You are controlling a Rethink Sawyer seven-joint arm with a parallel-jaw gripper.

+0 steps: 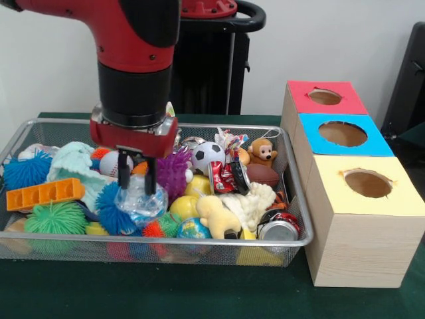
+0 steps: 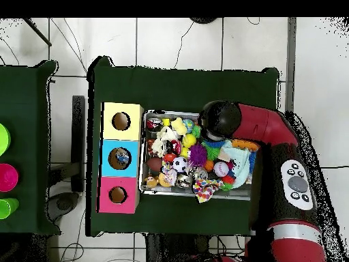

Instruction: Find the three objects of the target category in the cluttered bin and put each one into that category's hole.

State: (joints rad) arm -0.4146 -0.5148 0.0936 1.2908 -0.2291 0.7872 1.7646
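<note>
The silver wire-mesh bin is full of toys and also shows in the overhead view. My gripper is open and points down into the bin's left middle. Its fingertips straddle a crumpled clear plastic piece, between a purple spiky ball and a blue spiky ball. Right of the bin stands a wooden box with three holes: red top, blue top, yellow top. In the overhead view the arm's head hides the gripper.
The bin also holds a soccer ball, a monkey plush, a brown football, crushed cans, an orange block and a green spiky ball. A second green table stands apart.
</note>
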